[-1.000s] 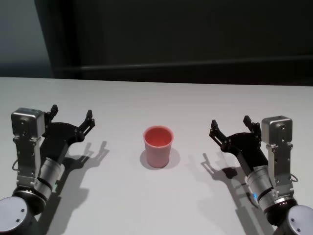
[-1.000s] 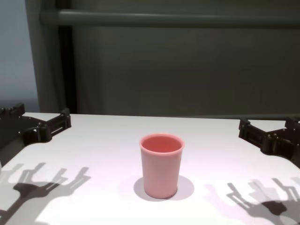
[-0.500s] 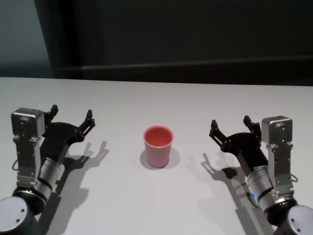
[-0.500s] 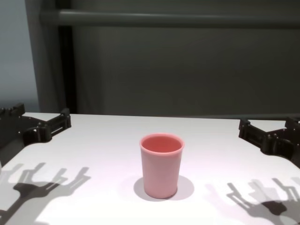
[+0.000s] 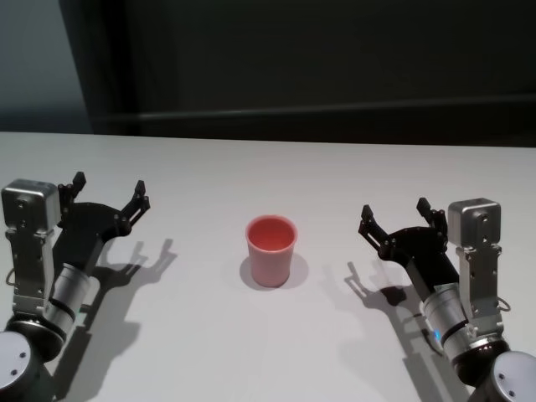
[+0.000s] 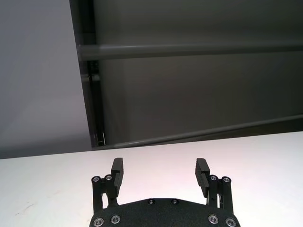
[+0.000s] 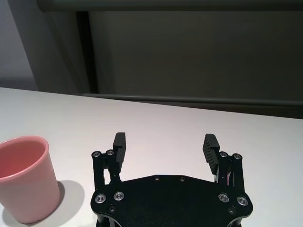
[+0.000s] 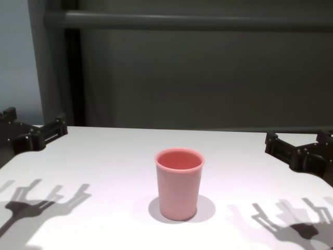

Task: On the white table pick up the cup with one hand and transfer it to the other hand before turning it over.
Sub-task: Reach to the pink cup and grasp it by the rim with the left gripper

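Observation:
The pink cup stands upright, mouth up, in the middle of the white table. It also shows in the chest view and in the right wrist view. My left gripper is open and empty, raised over the table well to the cup's left; in the left wrist view nothing lies between its fingers. My right gripper is open and empty, well to the cup's right, also shown in the right wrist view.
A dark wall with a horizontal rail stands behind the table's far edge. The grippers cast shadows on the tabletop on both sides of the cup.
My left gripper has moved up and outward to the left, away from the cup. The right arm and the cup have not moved.

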You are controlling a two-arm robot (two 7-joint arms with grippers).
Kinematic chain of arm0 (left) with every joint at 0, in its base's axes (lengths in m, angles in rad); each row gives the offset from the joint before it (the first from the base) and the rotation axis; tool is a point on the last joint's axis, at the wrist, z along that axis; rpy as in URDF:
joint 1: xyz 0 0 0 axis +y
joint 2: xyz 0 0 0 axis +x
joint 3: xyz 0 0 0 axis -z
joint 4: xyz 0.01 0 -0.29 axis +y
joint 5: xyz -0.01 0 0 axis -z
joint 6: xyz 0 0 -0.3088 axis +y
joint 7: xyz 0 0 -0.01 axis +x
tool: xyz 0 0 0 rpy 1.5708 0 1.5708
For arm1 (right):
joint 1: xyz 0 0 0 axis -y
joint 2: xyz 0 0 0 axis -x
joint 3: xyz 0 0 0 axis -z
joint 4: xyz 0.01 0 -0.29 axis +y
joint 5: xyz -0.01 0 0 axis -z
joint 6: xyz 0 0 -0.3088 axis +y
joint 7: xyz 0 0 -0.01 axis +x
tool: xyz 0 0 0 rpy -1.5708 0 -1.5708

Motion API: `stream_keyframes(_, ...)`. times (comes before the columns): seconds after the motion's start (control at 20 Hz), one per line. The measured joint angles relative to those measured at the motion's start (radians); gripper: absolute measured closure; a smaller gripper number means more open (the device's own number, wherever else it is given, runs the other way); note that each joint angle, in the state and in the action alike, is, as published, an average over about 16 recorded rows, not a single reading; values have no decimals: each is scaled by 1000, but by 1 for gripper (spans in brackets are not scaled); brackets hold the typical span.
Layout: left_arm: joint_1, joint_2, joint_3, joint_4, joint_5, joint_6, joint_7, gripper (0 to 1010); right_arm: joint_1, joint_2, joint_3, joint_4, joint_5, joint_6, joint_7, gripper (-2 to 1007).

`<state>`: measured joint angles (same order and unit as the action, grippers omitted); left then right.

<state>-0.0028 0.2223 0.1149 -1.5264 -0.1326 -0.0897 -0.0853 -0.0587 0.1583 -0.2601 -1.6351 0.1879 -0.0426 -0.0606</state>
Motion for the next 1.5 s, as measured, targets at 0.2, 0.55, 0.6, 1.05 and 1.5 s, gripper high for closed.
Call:
stream_keyframes(0.2,-11,17,-15,-4,5,-7,-40,9,0,0,0,0,0,0,0,5)
stream_keyframes(0.55,-44,80,-31,-17,12,-21,-139,9,0,0,0,0,0,0,0,5)
stream_keyframes(0.6,-50,92,-32,-20,12,-23,-155,9,0,0,0,0,0,0,0,5)
stream_keyframes(1.05,-127,219,-14,-35,33,-54,-291,9,0,0,0,0,0,0,0,5)
stream_keyframes(1.5,-250,347,57,-19,104,-142,-408,9,0,0,0,0,0,0,0,5)
